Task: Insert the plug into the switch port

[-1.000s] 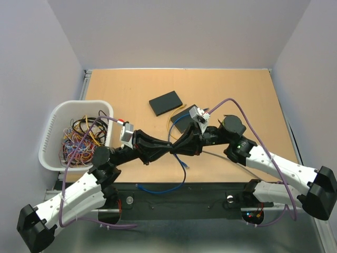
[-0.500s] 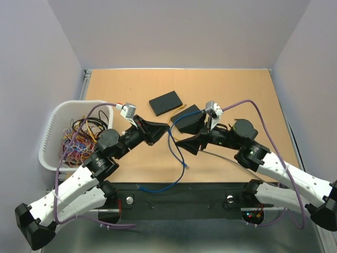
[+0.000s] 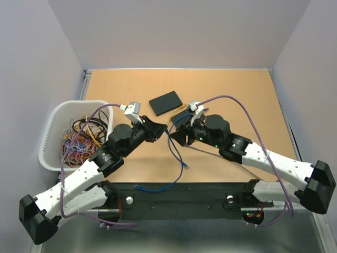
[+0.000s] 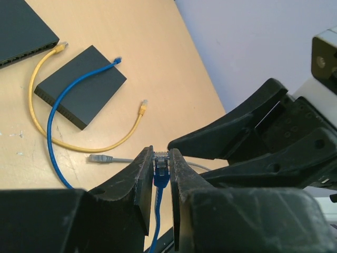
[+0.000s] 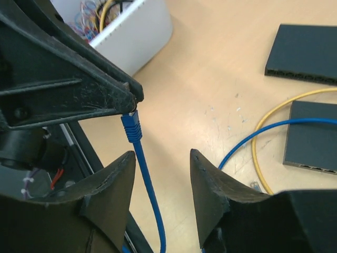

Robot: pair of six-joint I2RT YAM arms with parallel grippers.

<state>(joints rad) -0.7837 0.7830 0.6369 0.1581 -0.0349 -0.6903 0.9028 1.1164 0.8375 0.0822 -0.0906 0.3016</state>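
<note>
Now pinching the blue plug in the clenched left gripper — over the tabletop's middle, near the small black switch. Spread wide on the right gripper — straddling the blue cable.

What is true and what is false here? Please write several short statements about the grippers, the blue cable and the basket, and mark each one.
1. The left gripper is shut on the blue plug. True.
2. The right gripper grips the blue cable. False: its jaws stand open, and the cable only passes between them.
3. The blue cable lies across the smaller switch. True.
4. The white basket is empty. False: it holds many coloured cables.
</note>
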